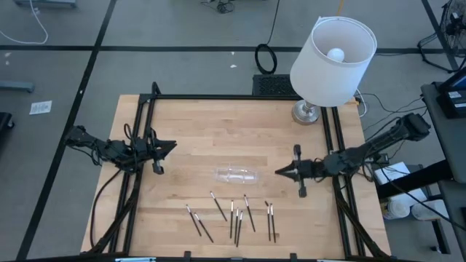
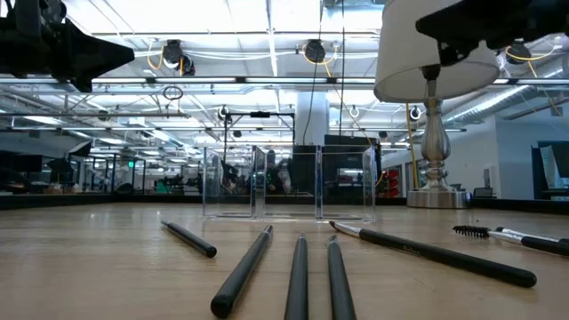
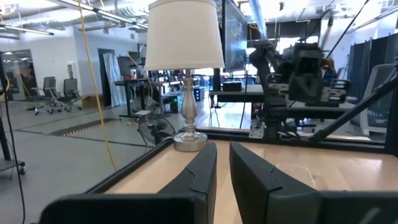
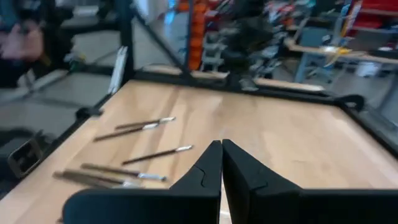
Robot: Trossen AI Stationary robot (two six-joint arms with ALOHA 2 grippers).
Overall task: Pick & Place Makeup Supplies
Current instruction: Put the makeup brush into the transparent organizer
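High view: several makeup sticks (image 1: 234, 218), one tray (image 1: 237, 175).

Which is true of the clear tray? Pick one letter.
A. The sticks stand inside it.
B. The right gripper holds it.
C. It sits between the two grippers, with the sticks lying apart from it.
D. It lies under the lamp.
C: in the high view the tray lies on the table between the left gripper and the right gripper, and the sticks lie loose on the wood beside it.
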